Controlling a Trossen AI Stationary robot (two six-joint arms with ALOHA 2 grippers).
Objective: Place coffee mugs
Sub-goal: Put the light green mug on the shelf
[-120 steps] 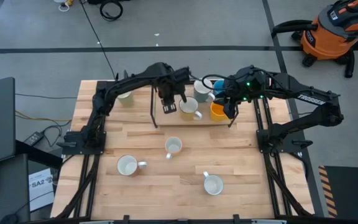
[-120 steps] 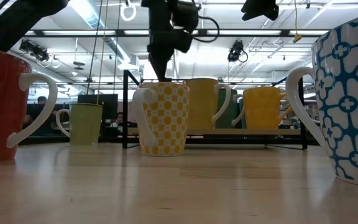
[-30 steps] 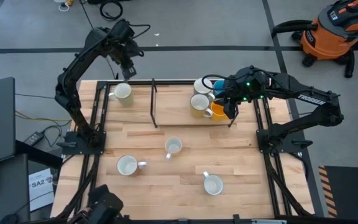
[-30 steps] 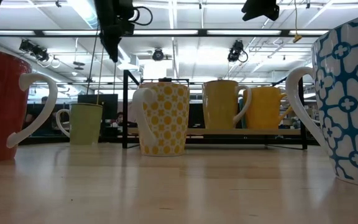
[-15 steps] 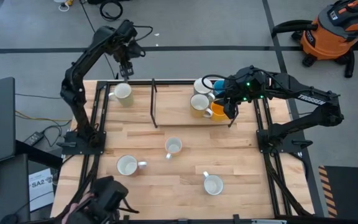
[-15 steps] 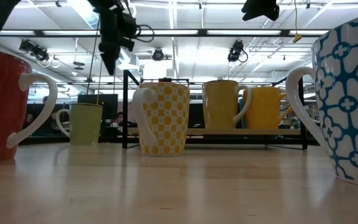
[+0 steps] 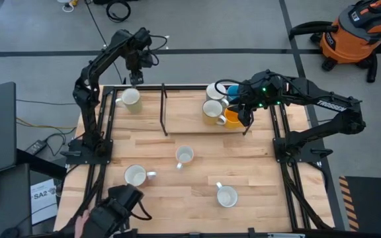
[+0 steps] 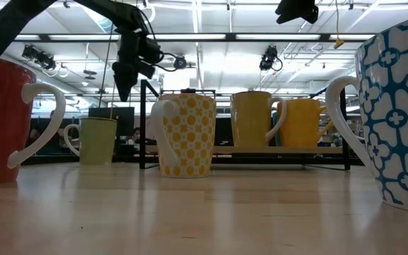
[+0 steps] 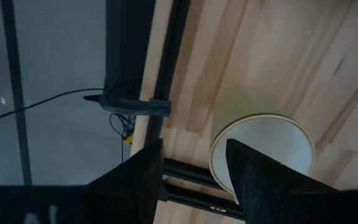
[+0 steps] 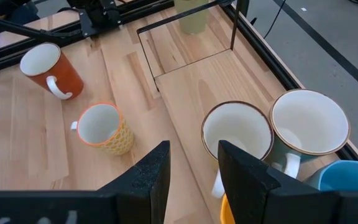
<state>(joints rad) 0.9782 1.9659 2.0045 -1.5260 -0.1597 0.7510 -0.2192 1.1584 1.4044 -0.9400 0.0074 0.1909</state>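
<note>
Three coffee mugs stand on the table's near half: a yellow-dotted one [image 7: 184, 156], a red one [image 7: 135, 176] and a blue-patterned one [image 7: 226, 196]. A pale green mug [image 7: 130, 98] stands at the far left corner. My left gripper [image 9: 194, 149] hangs open above and just beyond it [image 9: 260, 149]. On the low rack's shelf [image 8: 261, 150] stand a yellow mug [image 7: 210, 110], a grey-green mug [image 7: 215, 92], a blue mug [image 7: 233, 88] and an orange-yellow mug [image 7: 230, 119]. My right gripper [image 10: 194, 152] hangs open high over that group.
The rack's black wire frame [image 7: 163, 109] rises between the pale green mug and the shelf mugs. Black rails [image 7: 104, 119] run along both table sides. A person's hand with a dark object [image 7: 119, 203] is at the near left edge. Bare wood lies between the front mugs.
My left gripper has come across toward the pale green mug and toward the table's left. The dark object and hand at the near left edge have moved farther over the table. My right gripper has kept still.
</note>
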